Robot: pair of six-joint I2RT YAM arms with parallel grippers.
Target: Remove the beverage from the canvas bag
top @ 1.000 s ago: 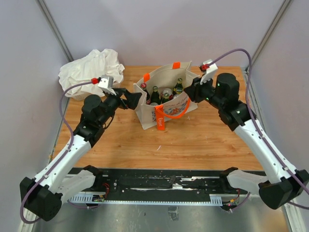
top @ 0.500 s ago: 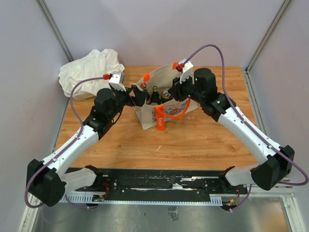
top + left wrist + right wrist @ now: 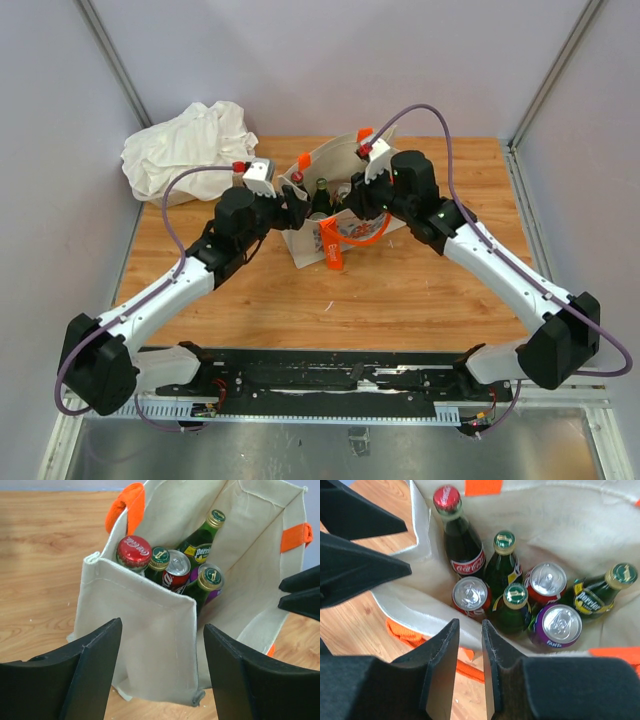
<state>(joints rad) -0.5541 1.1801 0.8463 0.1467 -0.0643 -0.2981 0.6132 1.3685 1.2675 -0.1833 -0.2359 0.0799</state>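
The beige canvas bag (image 3: 322,168) with orange handles stands open at the table's middle back, holding several drinks. In the right wrist view I see a Coca-Cola bottle (image 3: 462,545), a red can (image 3: 470,594), a purple Fanta can (image 3: 561,624) and green bottles (image 3: 515,605). My left gripper (image 3: 162,630) is open wide, its jaws either side of the bag's (image 3: 145,630) left end wall. My right gripper (image 3: 470,625) hovers over the bag's near rim (image 3: 415,610) beside the red can, its jaws a narrow gap apart and holding nothing.
A white cloth bundle (image 3: 185,145) lies at the back left corner. The bag's orange strap (image 3: 331,243) hangs down its front onto the wood. Grey walls enclose the table on three sides. Both grippers crowd the bag's mouth, close to each other.
Both arms have moved inward to the bag. The left gripper now straddles the bag's left end; the right gripper has come over its near rim. The bag's back wall has stayed as it was.
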